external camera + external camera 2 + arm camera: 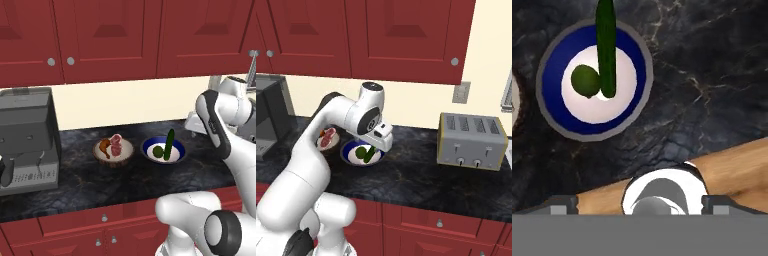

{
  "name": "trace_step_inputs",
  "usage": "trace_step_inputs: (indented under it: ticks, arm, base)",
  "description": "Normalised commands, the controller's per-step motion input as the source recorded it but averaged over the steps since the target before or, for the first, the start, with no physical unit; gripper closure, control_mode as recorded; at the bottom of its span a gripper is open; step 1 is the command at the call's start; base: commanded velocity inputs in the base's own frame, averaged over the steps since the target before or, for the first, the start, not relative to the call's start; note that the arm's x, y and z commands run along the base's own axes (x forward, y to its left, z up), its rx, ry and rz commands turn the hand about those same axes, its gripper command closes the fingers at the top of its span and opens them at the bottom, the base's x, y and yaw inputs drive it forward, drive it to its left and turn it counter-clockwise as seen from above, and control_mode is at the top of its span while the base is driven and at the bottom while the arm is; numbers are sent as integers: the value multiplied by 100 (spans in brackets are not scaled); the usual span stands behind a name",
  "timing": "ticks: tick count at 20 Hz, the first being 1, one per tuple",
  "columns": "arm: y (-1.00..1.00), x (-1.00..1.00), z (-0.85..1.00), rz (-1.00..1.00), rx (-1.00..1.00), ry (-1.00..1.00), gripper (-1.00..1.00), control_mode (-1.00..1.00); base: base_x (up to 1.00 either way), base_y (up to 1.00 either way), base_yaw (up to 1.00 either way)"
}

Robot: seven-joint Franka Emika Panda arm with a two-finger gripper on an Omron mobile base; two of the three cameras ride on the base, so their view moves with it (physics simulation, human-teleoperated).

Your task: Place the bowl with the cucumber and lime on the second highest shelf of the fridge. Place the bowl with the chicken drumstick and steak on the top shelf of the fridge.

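- The blue bowl (pixel 163 150) sits on the dark marbled counter (pixel 150 180), white inside with a dark blue rim, under the red wall cabinets (pixel 110 35).
- The cucumber (pixel 169 145) leans in it, its upper end poking over the far rim; the lime (pixel 158 151) lies just beside it on the white bottom.
- From the hand view the blue bowl (pixel 594 80) is seen from straight above, with the cucumber (pixel 606 47) crossing its rim and the lime (pixel 586 81) touching its side.
- Just beside it, to the left in the left base view, stands a brown wooden bowl (pixel 114 152) holding the steak (pixel 116 144) and the chicken drumstick (pixel 104 146), side by side.
- The gripper (pixel 639 204) hangs above the counter near the blue bowl, touching nothing; its fingertips (pixel 562 204) stand wide apart at the bottom corners, so the jaws are spread and empty.
- In the right base view the arm's wrist partly covers the blue bowl (pixel 351 155).
- A grey coffee machine (pixel 27 140) stands at the left end of the counter, and a silver four-slot toaster (pixel 472 141) well to the right.
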Motion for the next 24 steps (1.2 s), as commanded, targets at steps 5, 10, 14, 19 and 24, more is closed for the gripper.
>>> trace_step_inputs:
  ticks: [5, 10, 14, 19, 24]
  arm:
    - [-34, 26, -63, -41, 8, 9, -100, -100]
    - [1, 31, -50, -33, 20, 0, -100, -100]
    - [4, 20, -55, -21, 25, 0, -100, -100]
    - [5, 24, -27, -9, -1, 0, -100, -100]
    - [20, 31, -32, -3, 0, 0, -100, -100]
  base:
    - [0, 0, 0]
    - [0, 0, 0]
    - [0, 0, 0]
    - [0, 0, 0]
    - [0, 0, 0]
